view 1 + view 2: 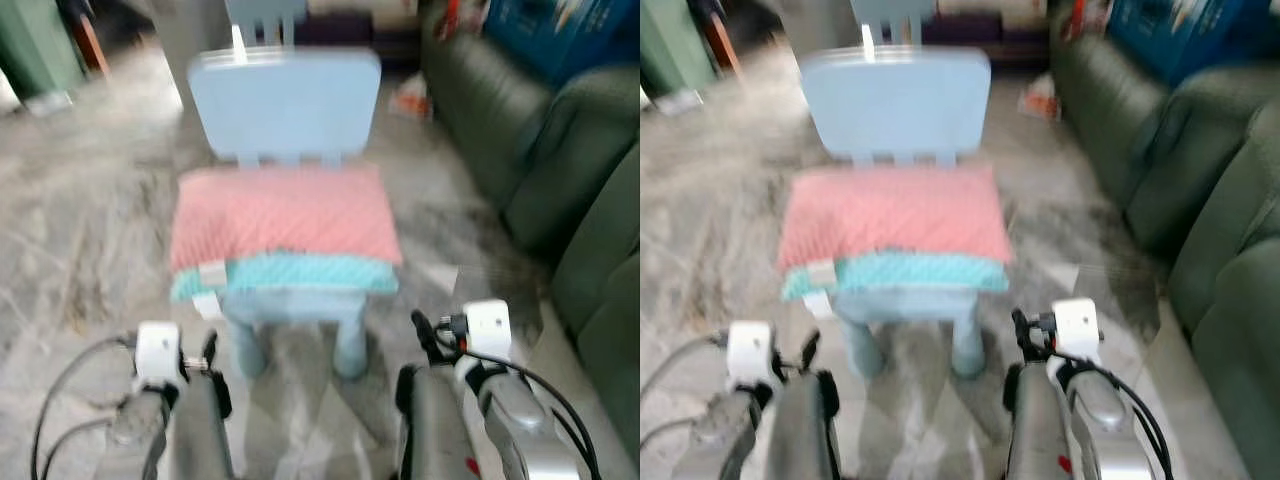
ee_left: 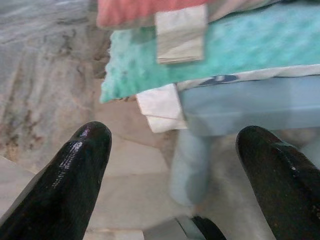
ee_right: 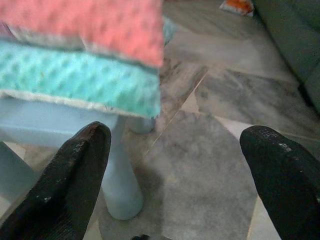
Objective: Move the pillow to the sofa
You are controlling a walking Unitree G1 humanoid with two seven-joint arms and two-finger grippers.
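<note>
My head views are soft with blur, so fine detail is lost. Two pillows lie stacked flat on the seat of a small pale blue plastic chair (image 1: 287, 100) straight ahead of me. The top one is pink, the lower one turquoise, both with a bumpy, dotted fabric, and white tags (image 2: 181, 32) hang from the near left corner. The pillows hide the seat almost wholly and overhang it at the sides. Behind the chair back a second chair (image 1: 263, 18) is cut off by the frame.

The sofa (image 1: 560, 170) runs along my right, dark green and rounded, only partly in frame, with a blue box (image 1: 555, 35) blurred at its far end. The floor (image 1: 90, 220) is grey marbled tile.

My left gripper (image 2: 172, 162) hangs low before the chair's front left leg, fingers spread wide, holding nothing. My right gripper (image 3: 177, 170) is by the front right leg, fingers equally wide apart and empty, their rough black pads (image 3: 80, 170) cut off at the edge.
</note>
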